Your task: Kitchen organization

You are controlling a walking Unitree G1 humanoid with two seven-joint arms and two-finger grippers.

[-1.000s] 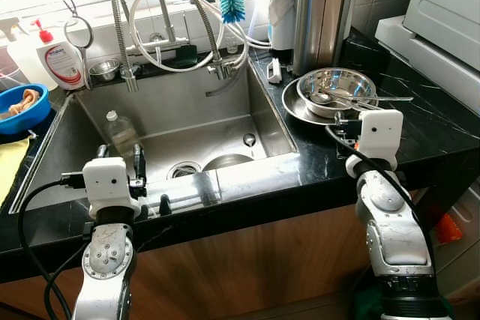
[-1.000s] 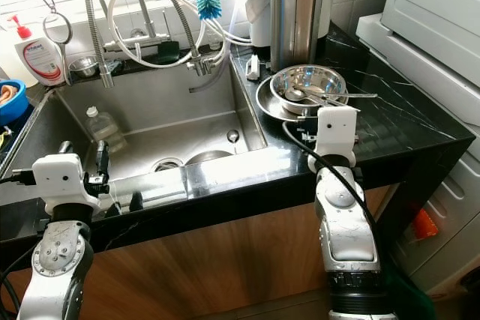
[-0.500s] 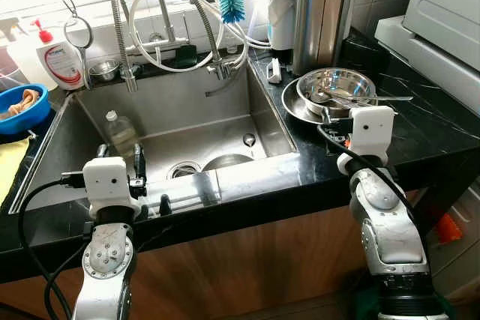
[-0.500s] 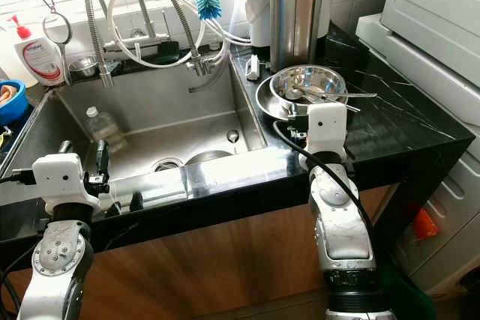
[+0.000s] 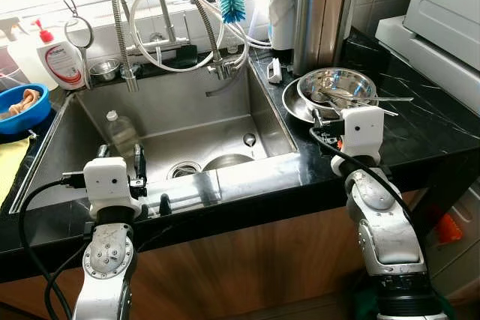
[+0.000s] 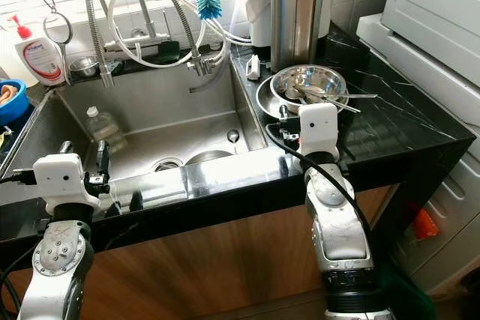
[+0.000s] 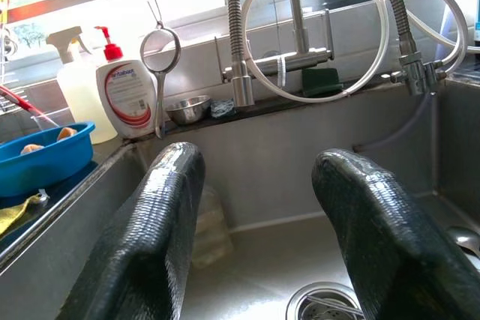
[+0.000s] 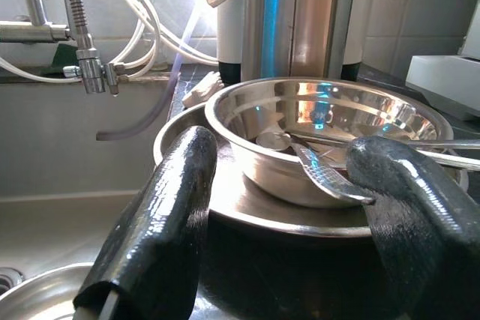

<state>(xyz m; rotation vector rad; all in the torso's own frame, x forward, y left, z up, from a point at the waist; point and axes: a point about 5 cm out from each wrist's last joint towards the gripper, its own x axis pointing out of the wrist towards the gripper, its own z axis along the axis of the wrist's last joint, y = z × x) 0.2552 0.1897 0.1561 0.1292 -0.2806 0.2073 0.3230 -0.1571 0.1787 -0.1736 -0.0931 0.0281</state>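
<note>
The right gripper [image 8: 285,207], its black fingers spread apart and empty, has slid leftward along the black stone counter [image 5: 420,121] over the last second, and now faces the shiny steel bowl [image 5: 337,88] holding spoons, stacked on a steel plate [image 5: 294,104] at the counter's sink-side edge. I judge a grasp of the bowl is near. The left gripper [image 7: 259,237] stays open over the steel sink [image 5: 180,121]. The white red-labelled soap bottle [image 7: 128,99] has unreadable print.
</note>
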